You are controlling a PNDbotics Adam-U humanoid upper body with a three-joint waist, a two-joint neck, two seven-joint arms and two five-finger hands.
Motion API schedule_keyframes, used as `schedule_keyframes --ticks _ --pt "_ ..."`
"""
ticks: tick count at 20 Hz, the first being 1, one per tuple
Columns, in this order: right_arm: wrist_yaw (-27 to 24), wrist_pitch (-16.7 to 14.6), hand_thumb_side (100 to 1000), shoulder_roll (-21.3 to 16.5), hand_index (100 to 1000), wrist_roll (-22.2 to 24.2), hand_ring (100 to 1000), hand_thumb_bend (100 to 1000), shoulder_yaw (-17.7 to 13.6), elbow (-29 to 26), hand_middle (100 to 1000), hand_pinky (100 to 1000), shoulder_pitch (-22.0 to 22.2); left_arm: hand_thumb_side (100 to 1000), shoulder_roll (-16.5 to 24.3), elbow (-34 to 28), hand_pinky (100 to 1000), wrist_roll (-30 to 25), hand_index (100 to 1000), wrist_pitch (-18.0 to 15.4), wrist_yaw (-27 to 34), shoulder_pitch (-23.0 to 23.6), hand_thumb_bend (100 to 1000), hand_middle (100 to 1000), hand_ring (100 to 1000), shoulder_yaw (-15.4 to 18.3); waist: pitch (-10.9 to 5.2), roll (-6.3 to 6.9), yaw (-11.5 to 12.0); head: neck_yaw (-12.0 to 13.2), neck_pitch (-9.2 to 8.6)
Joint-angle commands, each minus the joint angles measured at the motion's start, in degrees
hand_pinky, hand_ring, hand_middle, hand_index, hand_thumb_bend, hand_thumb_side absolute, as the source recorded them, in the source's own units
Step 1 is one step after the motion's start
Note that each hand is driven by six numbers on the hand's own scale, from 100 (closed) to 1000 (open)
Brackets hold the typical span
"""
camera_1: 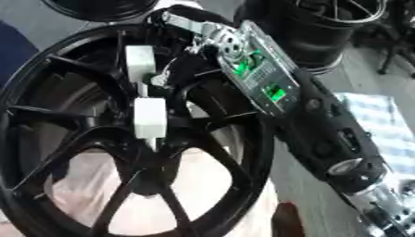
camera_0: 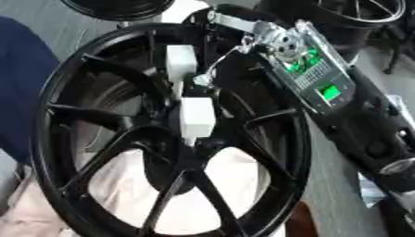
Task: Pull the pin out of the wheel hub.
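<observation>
White cloth [camera_0: 340, 203] under black wheel hub [camera_0: 73, 115]

The wheel [camera_0: 57, 139] is cut off at the 6 o'clock edge in both views, and at the 9 o'clock edge in the right eye view. Its hub [camera_0: 191, 139] is partly hidden behind two white blocks [camera_0: 197, 118]; the pin cannot be made out. The right hand [camera_1: 182, 25] at 12 o'clock is blurred, its fingers lost against the black rim, so their curl cannot be told. The right arm [camera_1: 324, 134] runs out of view at 4 o'clock. Two more wheels [camera_0: 122, 9] at 12 o'clock are cropped.
</observation>
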Motion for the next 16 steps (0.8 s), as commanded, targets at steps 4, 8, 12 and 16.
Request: schedule_keyframes --ticks 4,8,12,16 --pt "-3.59 0.79 100 -0.13 765 -0.57 780 396 -0.1 0.59 645 671 -1.15 856 0.47 -1.47 589 -0.39 688 0.04 -0.15 -1.03 100 532 572 -0.24 -0.87 0.41 0.14 -0.54 -0.88" --pt "-4.94 1.43 100 -0.02 672 -1.23 760 378 0.08 0.6 543 654 -1.11 856 0.44 -1.48 589 -0.45 689 0.08 -0.18 -1.08 100 533 573 -0.27 -0.85 0.4 0.21 -0.61 -0.88" --pt "-8.04 4.41 100 1.35 594 -1.39 728 348 -0.42 0.64 458 629 -1.0 856 0.35 -1.44 589 -0.6 688 0.15 -0.26 -1.19 100 533 574 -0.39 -0.93 0.34 0.3 -0.74 -0.68" --pt "-11.71 8.03 100 1.18 481 -3.53 677 360 -1.15 0.05 337 596 -0.53 856 0.29 -1.37 589 -0.73 688 0.2 -0.36 -1.2 100 534 574 -0.47 -1.07 0.34 0.23 -0.9 -0.53"
